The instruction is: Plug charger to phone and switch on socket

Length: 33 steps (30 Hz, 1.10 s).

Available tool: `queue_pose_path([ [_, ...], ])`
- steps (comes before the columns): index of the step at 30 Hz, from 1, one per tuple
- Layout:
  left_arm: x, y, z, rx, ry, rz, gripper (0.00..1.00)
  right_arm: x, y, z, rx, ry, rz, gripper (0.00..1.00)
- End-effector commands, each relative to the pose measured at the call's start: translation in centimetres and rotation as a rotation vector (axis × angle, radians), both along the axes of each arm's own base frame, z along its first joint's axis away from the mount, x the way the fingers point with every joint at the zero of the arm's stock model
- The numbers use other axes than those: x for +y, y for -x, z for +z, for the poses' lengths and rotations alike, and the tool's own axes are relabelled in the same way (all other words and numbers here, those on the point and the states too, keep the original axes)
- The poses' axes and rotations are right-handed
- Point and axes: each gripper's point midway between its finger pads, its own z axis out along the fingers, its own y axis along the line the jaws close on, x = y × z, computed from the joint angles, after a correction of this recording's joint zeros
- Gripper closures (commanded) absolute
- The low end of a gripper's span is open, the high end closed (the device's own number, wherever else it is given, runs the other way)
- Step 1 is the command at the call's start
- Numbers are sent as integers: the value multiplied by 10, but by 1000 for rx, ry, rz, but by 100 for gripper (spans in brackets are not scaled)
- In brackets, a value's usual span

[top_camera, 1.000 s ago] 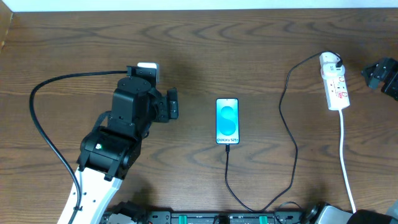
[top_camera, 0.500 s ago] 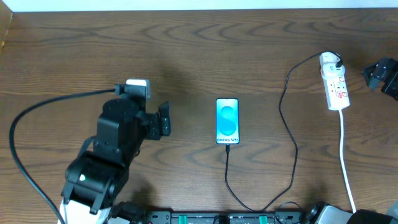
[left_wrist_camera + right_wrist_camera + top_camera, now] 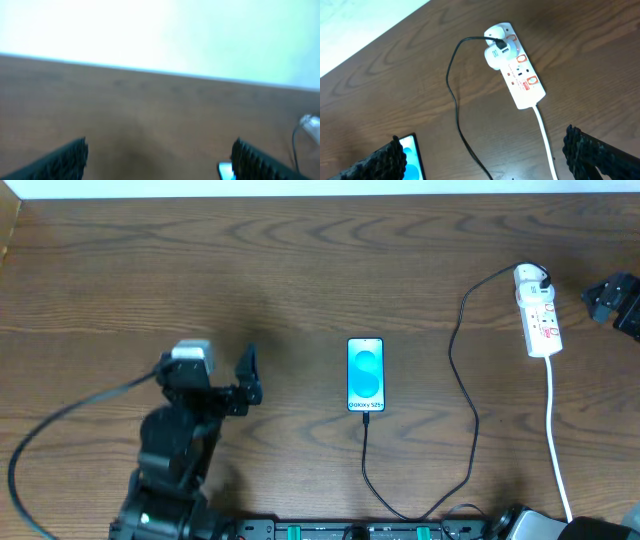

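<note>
My right gripper [image 3: 484,150] is wide open, holding nothing. Looks like the thin black charger cable [image 3: 364,450] is seated in the blue-screened phone [image 3: 366,374], so switching on the white power strip [image 3: 522,82] comes next.

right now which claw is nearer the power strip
Right. The right claw sits just right of the power strip, apart from it; the left claw is far off, left of the phone.

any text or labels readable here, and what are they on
"Galaxy S25+": white text low on the screen of the phone.
Red markings and small print on the socket: too small to read.
No other text shows.
</note>
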Motion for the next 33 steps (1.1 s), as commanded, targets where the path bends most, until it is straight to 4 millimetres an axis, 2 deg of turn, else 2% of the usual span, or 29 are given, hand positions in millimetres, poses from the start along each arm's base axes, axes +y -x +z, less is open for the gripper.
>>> queue_pose_path([
  [1,7,7,-7,-72,13,15,9,0,0,6,-13,5,-5,1],
  [11,27,22,-8,-350,66,83,9,0,0,6,-13,5,-5,1],
  [16,33,27,-17,-424,77,103,9,0,0,6,-13,5,-5,1],
  [21,34,27,-35,-408,76,105,9,0,0,6,-13,5,-5,1],
  [28,35,25,-44,-373,68,111,9,0,0,6,-13,5,-5,1],
  [33,35,22,-71,-263,48,112,9,0,0,6,-13,5,-5,1],
])
